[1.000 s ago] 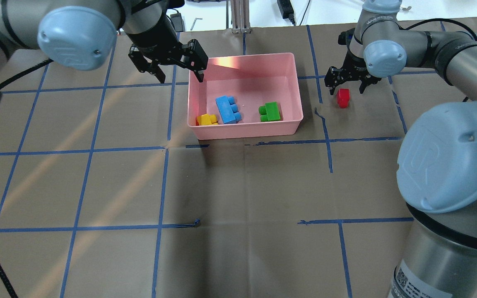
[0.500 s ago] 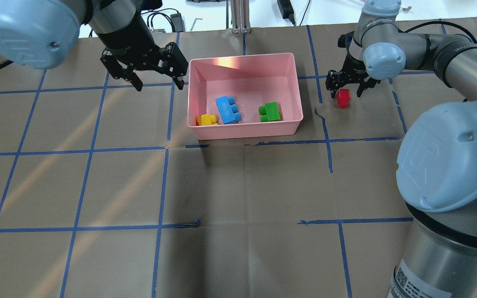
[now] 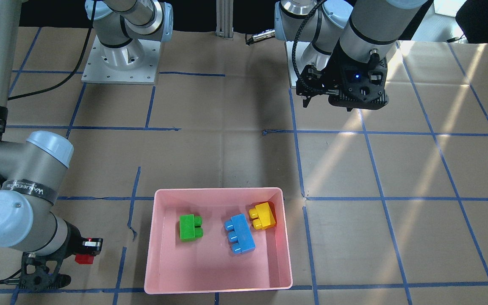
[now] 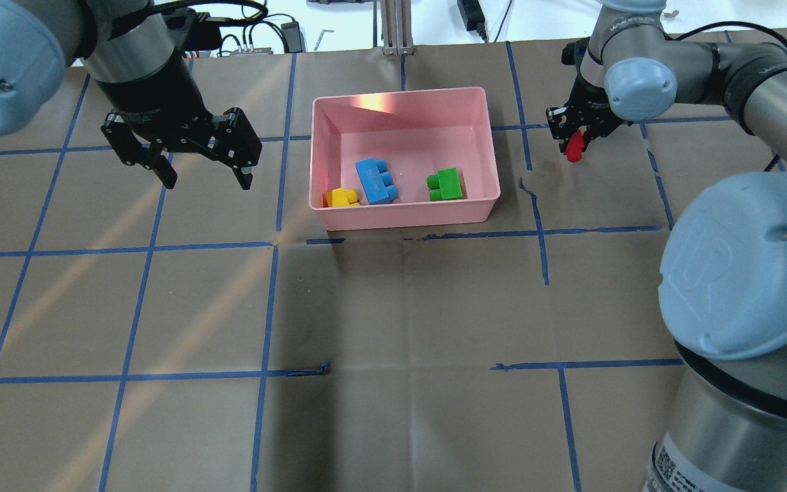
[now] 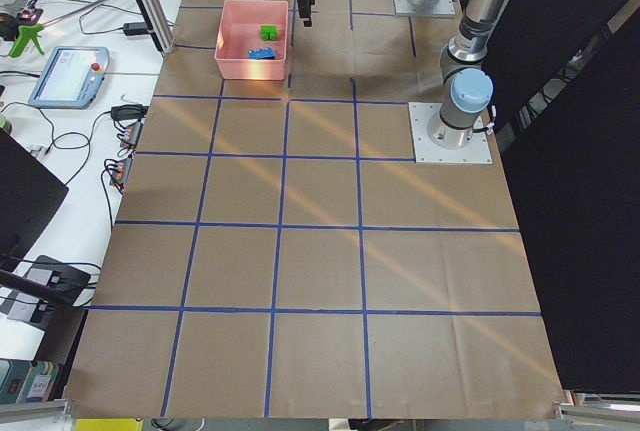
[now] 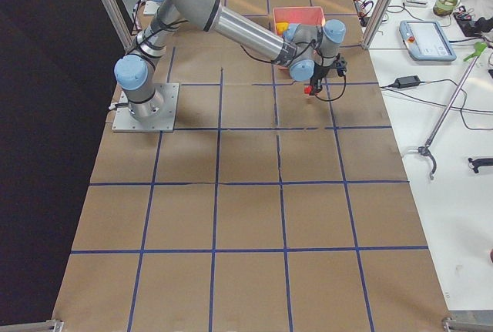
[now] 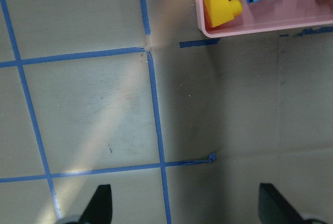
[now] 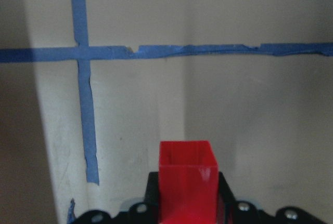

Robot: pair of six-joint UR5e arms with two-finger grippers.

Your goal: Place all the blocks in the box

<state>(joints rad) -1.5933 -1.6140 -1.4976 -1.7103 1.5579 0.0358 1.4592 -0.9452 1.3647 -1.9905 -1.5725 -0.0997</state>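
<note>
Overhead exterior: red block (image 4: 574,147) in right gripper (image 4: 574,141), apart from box rim (image 4: 493,147).

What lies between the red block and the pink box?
Between red block and box, only bare table paper crossed by blue tape; the overhead view shows it.

Glossy plastic box (image 4: 400,212) — matt paper table (image 4: 400,307)

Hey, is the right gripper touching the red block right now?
Touching. The right wrist view shows the red block wedged between the fingers of the right gripper, with no gap on either side.
</note>
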